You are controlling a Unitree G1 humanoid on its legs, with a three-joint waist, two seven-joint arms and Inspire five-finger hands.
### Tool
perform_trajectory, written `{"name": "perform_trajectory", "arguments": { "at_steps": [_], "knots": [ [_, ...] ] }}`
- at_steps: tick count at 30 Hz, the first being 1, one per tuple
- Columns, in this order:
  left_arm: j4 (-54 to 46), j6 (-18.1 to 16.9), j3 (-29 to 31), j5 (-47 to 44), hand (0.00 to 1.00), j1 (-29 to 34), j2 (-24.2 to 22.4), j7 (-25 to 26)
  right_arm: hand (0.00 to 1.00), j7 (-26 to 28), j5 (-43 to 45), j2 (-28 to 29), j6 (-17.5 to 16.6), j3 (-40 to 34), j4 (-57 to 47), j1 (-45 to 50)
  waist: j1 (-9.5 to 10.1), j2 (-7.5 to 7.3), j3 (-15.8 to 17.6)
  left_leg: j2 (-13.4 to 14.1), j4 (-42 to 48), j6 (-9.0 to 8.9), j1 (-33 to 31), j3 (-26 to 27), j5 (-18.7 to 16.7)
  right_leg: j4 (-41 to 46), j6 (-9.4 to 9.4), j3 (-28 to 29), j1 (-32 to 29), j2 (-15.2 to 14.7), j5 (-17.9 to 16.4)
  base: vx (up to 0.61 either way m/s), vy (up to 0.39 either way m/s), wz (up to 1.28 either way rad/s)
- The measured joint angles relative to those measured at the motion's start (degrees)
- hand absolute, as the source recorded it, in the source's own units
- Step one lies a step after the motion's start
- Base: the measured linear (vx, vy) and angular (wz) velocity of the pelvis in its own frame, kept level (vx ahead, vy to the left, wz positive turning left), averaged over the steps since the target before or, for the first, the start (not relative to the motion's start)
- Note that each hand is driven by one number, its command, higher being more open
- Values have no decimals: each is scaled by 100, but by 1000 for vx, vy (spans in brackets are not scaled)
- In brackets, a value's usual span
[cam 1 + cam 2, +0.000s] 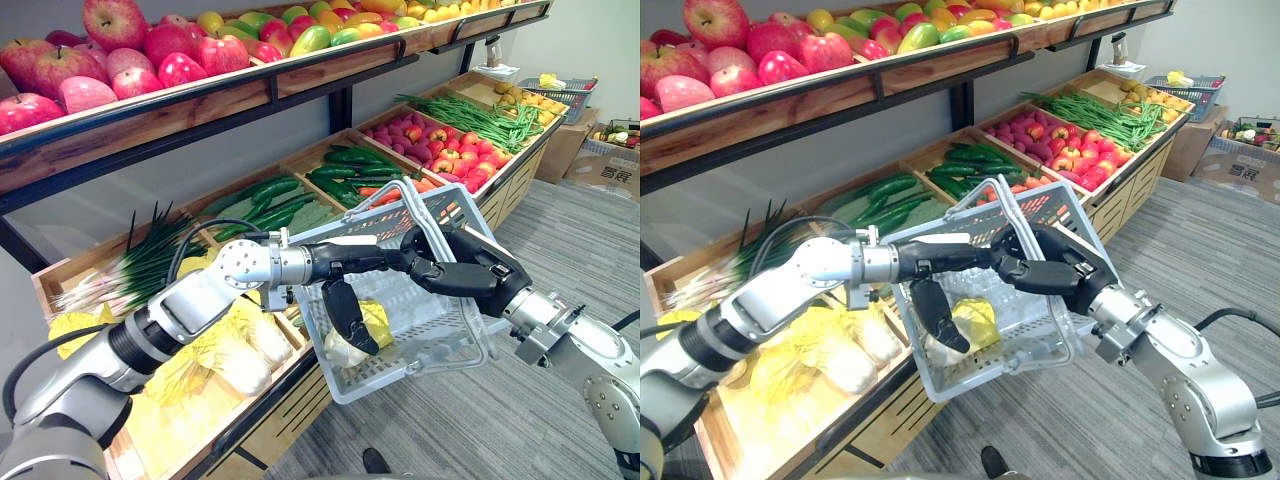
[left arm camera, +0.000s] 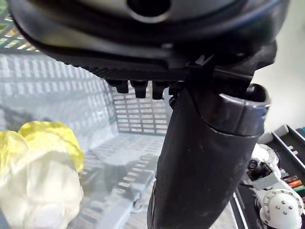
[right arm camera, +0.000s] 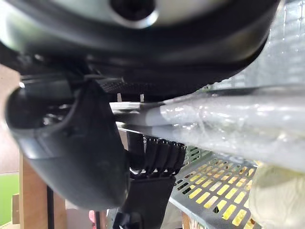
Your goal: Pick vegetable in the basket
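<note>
A grey plastic basket (image 1: 443, 335) hangs tilted in front of the vegetable shelf. My right hand (image 1: 462, 266) is shut on its wrapped metal handle (image 3: 228, 114) from the right. A pale yellow-and-white cabbage (image 1: 374, 322) lies on the basket floor, also seen as the cabbage (image 2: 43, 181) in the left wrist view. My left hand (image 1: 343, 312) reaches down into the basket beside the cabbage. Its fingers and thumb (image 2: 200, 162) are straight and hold nothing, a little apart from the cabbage.
The lower shelf holds bins of cabbages (image 1: 230, 360), green onions (image 1: 140, 265), cucumbers (image 1: 270, 200), red radishes (image 1: 430, 140) and green beans (image 1: 480, 115). Apples (image 1: 110, 50) and other fruit fill the upper shelf. Grey carpet (image 1: 560, 230) lies to the right, with a cardboard box (image 1: 600, 165) beyond.
</note>
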Motion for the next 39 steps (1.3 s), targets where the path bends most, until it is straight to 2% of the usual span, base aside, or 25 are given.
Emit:
{"name": "perform_trajectory", "arguments": {
  "at_steps": [4, 8, 12, 16, 20, 23, 26, 28, 29, 30, 32, 34, 37, 38, 39],
  "knots": [
    [-183, -3, 285, -628, 100, 434, 237, 22, 0, -38, 66, -3, -49, -62, 188, 2, 20, -40, -45, 11, 6, 0, -22, -34, 0, 0, 21, -33, 0, -3, -24, 28, 10, 5],
    [-895, -177, 685, -1391, 100, 902, 303, -203, 0, -540, -32, 1, -94, -692, 785, 137, 166, -99, -81, 9, 11, 0, -70, -139, 0, 2, 13, -117, 3, -33, -26, 40, 17, 12],
    [-1169, -430, 1519, -1708, 100, 1300, 290, -135, 0, -786, -41, 12, -102, -1023, 1119, 292, 230, -97, -83, 13, 13, 1, -87, -188, 1, 0, 12, -173, 11, -48, -27, 36, 16, 6],
    [-1140, -736, 2839, -1753, 100, 2152, 212, 236, 0, -804, -68, 169, -151, -1360, 1112, 674, 248, -90, -86, 28, 31, 3, -103, -285, 0, -2, -22, -252, 74, -63, -61, 11, 8, 10],
    [-1218, -1304, 4482, -1862, 100, 3575, -191, 301, 0, -952, -272, 593, -188, -2103, 1091, 1214, 370, -117, -69, 27, 81, 9, -129, -440, -1, -1, -35, -371, 100, -111, -69, 34, 17, 15],
    [-1399, -1661, 5120, -1872, 100, 4215, -569, 349, 0, -1023, -280, 822, -232, -2406, 1090, 1447, 450, -159, -41, 28, 97, 20, -151, -495, -5, -1, -44, -421, 113, -130, -77, 20, 12, 13],
    [-1651, -2115, 5701, -1991, 100, 4704, -1195, 625, 0, -1079, -280, 1197, -347, -2751, 1087, 1657, 482, -224, 2, 25, 172, 65, -254, -638, -29, -1, -82, -536, 111, -183, -108, 10, 14, 20],
    [-1716, -2505, 6267, -2183, 100, 5026, -1920, 1014, 0, -1085, -280, 1636, -461, -2958, 1078, 1691, 485, -264, 30, 15, 201, 88, -295, -716, -43, 1, -91, -570, 110, -208, -115, 5, 21, 11],
    [-1710, -2616, 6404, -2204, 100, 5109, -2135, 1162, 0, -1090, -284, 1759, -526, -2988, 1078, 1705, 480, -264, 32, 8, 203, 98, -309, -757, -48, 1, -93, -591, 110, -216, -119, 12, 26, 14],
    [-1696, -2810, 6648, -2190, 100, 5261, -2532, 1490, 0, -1093, -290, 1980, -635, -3024, 1078, 1766, 481, -274, 39, -2, 202, 131, -331, -814, -67, 1, -97, -619, 108, -227, -122, 11, 20, 14],
    [-1592, -3096, 6954, -2062, 100, 5440, -3029, 2065, 0, -1125, -387, 2227, -641, -3064, 1079, 1804, 482, -294, 52, -28, 201, 140, -422, -949, -77, 1, -100, -673, 99, -253, -128, -6, 23, 18],
    [-1138, -3349, 7275, -1851, 100, 5569, -3484, 2868, 0, -1217, -385, 2515, -642, -3067, 1083, 1843, 496, -307, 62, -81, 195, 129, -498, -1156, -94, 0, -98, -755, 84, -293, -133, -4, 29, 22],
    [-509, -3548, 7596, -1724, 100, 5640, -3905, 3723, 0, -1294, -379, 2753, -648, -3061, 1120, 1945, 535, -309, 64, -99, 194, 154, -510, -1319, -59, 0, -103, -843, 100, -313, -149, 25, 17, 19],
    [-70, -3740, 7853, -1661, 100, 5643, -4211, 4321, 0, -1371, -374, 2903, -681, -3060, 1180, 1969, 546, -320, 71, -98, 204, 155, -520, -1383, -55, 0, -105, -889, 122, -323, -160, 41, 21, 19],
    [155, -3834, 8000, -1582, 100, 5650, -4375, 4681, 0, -1416, -372, 3003, -726, -3060, 1218, 2016, 555, -336, 87, -94, 213, 156, -510, -1426, -54, -3, -98, -941, 164, -330, -163, 39, 22, 25]
  ]
}}
